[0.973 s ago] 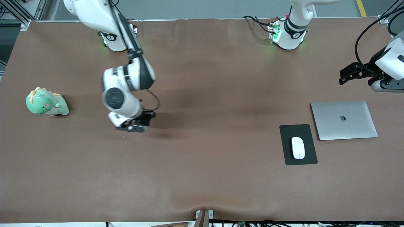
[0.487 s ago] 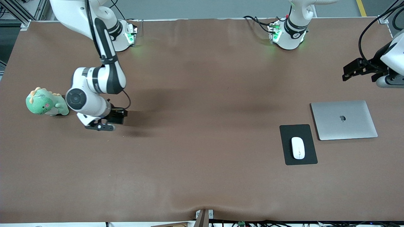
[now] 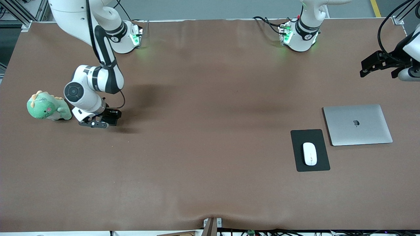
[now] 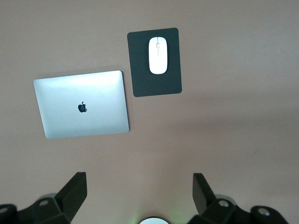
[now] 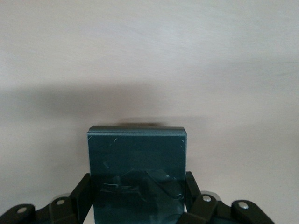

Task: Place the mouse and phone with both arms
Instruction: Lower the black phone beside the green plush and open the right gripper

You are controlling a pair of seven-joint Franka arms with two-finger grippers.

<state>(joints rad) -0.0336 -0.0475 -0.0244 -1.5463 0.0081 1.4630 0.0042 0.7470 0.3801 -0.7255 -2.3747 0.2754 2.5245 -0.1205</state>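
Mouse (image 3: 310, 153): white glossy oval, thin grey line down its middle; lies on pad (image 3: 310, 150), lower right of front frame. Also in upper part of left wrist frame (image 4: 158, 55).
Pad: flat black rectangle, just beside laptop (image 3: 357, 124), not touching.
Laptop: silver, lid shut, logo up; right part of front frame, toward left arm's end of table.
Phone (image 5: 137, 175): dark slab, scuffed reflective face, held edge-up; lower centre of right wrist frame. In front frame only a small dark block shows under the wrist (image 3: 111, 117); its lower end is cut off by the right wrist frame edge.
Right gripper (image 3: 104, 120): fingers (image 5: 192, 186) closed on phone's two sides; low over cloth, mid-left of front frame, beside toy (image 3: 47, 106).
Toy: green plush dinosaur, left edge of front frame.
Left gripper (image 3: 377, 63): fingers (image 4: 74, 189) spread wide, nothing between; up in air at right edge of front frame, arm partly cut off.
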